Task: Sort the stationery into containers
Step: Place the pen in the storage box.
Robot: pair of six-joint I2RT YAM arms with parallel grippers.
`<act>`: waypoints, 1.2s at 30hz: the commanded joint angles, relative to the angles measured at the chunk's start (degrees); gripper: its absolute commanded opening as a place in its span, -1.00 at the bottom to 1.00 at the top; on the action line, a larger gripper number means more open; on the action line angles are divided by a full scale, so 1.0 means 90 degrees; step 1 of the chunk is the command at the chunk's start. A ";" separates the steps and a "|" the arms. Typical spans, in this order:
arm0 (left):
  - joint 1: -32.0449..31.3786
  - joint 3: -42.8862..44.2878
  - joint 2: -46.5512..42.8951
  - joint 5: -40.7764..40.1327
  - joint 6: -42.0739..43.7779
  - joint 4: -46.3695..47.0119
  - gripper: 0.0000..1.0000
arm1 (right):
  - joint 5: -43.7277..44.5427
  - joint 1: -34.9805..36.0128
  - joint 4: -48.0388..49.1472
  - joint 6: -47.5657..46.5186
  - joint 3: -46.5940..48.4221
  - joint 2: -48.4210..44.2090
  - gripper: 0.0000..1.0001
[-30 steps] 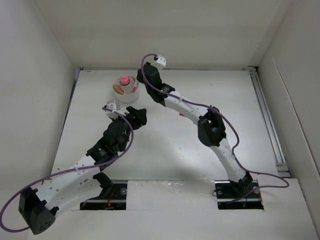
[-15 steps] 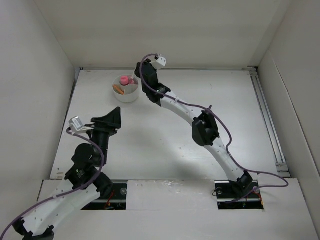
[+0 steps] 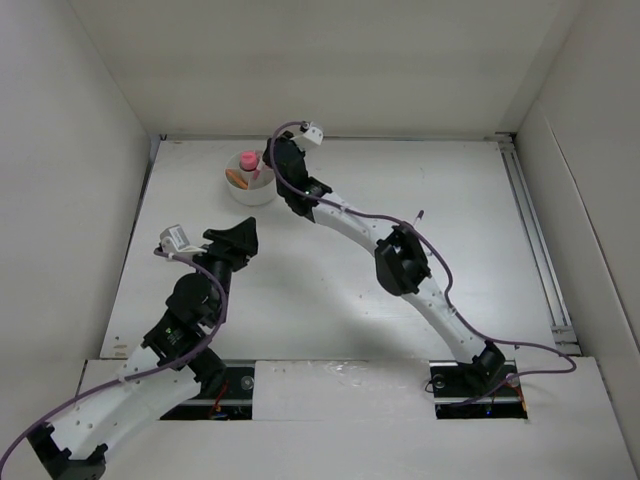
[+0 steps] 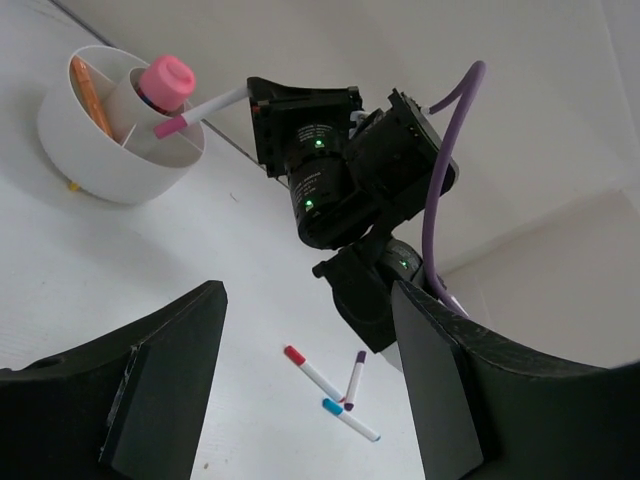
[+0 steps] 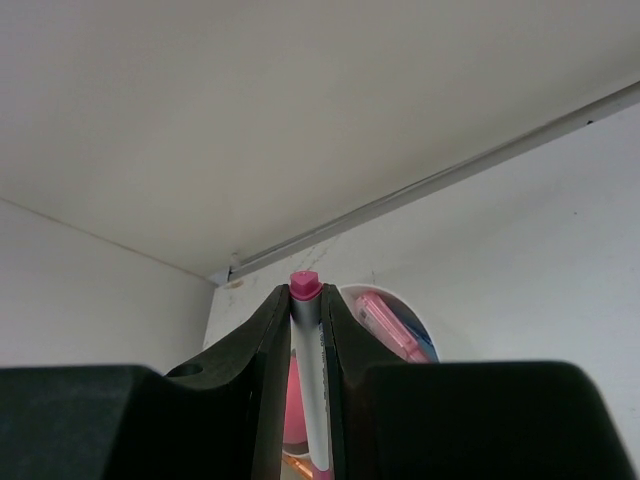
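Right wrist view: closed narrowly on a thin white pen with a pink cap (image 5: 306, 400), between the fingers of the right gripper (image 5: 305, 300), cap end leading. Seen from the left wrist, cap tip just over the rim of the round white divided bowl (image 4: 110, 175). Judged as the drop-in step. Aim the cap into a free compartment, clear of the pink-topped stubby item (image 4: 165, 80) and the orange capsule piece (image 4: 88, 92). Lower inside the rim, then release. Hold the left gripper (image 4: 308, 330), open and empty, well to the left of the three loose white pens (image 4: 352, 385) on the white table (image 4: 60, 280).
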 commanded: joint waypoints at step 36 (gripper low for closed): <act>-0.0002 0.0492 0.1105 0.1109 0.0771 0.0705 0.49 | -0.0852 -0.0254 0.0964 -0.0714 -0.4731 -0.4311 0.65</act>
